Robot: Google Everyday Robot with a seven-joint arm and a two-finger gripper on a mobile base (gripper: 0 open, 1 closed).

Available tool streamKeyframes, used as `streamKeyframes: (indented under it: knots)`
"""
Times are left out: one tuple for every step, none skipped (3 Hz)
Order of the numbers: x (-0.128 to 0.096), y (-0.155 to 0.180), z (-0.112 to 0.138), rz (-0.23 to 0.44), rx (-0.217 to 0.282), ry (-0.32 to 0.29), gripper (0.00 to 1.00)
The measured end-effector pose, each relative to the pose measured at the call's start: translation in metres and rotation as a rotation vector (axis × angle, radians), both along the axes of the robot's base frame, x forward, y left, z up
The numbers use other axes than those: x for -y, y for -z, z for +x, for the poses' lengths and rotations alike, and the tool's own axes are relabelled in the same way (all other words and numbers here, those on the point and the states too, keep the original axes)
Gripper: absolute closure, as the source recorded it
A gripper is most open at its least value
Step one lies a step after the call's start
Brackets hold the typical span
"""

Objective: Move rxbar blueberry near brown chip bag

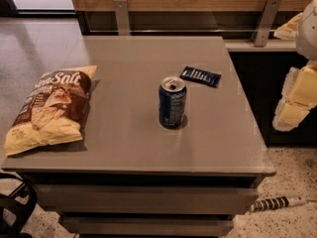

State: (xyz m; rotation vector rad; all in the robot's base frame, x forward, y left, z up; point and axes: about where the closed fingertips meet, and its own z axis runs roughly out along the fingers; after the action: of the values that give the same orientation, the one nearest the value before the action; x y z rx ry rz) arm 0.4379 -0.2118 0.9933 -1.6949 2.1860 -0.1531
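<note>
Chips fill the far left side: the brown chip bag (49, 109) lies flat on the gray table (129, 148), close to the left edge. It is big and puffy. Its front is brown with white "Salt" letters near the top, and its edges and bottom are pale yellow. Below it, in the bottom left corner, a black curved thing (15, 207) stands on the floor. I cannot tell what it is.

Near the middle of the table a blue can (172, 103) stands upright, with a silver top.

Behind the can and a bit to the right lies the rxbar blueberry (200, 76). It is small, flat and dark blue, with a row of white letters along it. It lies a little slanted, toward the back right of the table. It is near the can but not touching it, and well apart from the chip bag.

On the floor at the lower right lies a white strip with dark marks (277, 202).

At the far right, past the table's side and up in the air, hangs the gripper (294, 103). It looks pale yellow and white. It touches none of the things on the table. It is wide open.
</note>
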Motion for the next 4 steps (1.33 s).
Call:
streamKeyframes:
  knots:
    - [0.001, 0.0, 0.003, 0.01, 0.004, 0.0, 0.0]
    - [0.005, -0.001, 0.018, 0.057, 0.02, 0.002, 0.0]
    - [0.02, 0.005, 0.06, 0.195, 0.056, 0.014, 0.0]
    - [0.036, 0.025, 0.104, 0.346, 0.096, 0.022, 0.0]
